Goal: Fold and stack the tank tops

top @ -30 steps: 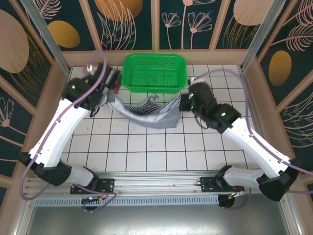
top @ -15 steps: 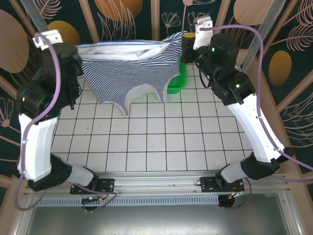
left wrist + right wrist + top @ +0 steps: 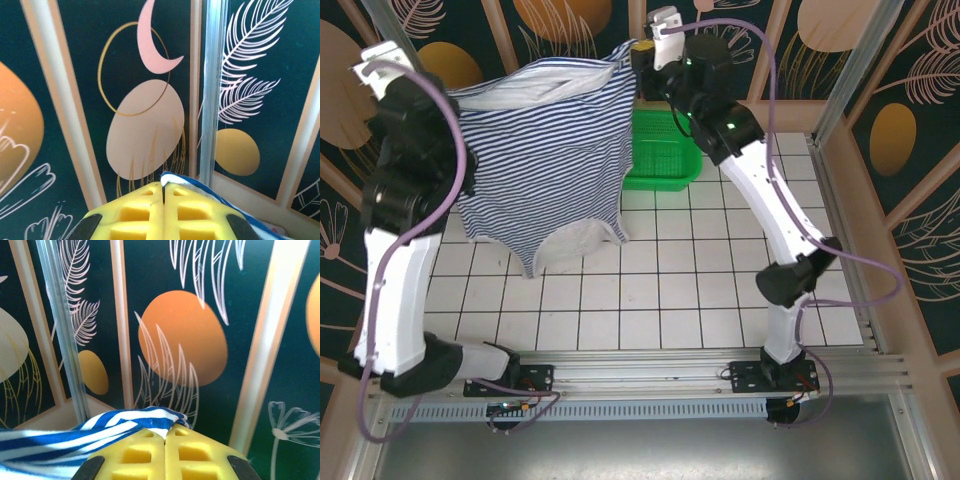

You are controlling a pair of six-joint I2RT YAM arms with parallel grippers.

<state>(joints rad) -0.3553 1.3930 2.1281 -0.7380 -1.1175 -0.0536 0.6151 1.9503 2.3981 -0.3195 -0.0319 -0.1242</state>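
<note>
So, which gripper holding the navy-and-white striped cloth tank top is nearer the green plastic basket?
The right gripper, gripping the tank top by the basket; the left gripper is far left.

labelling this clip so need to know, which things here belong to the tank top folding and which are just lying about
Job: navy-and-white striped cloth tank top, held up between both arms' shut jaws.
Lying about: green plastic mesh basket; white tiled table; dark leaf-patterned wall panels.

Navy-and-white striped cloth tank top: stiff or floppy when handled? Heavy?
Probably very floppy: the navy-and-white striped cloth tank top drapes limply between the left claw and right claw, hanging in folds. Likely light: two small edge pinches carry it. It may bunch when lowered.
</note>
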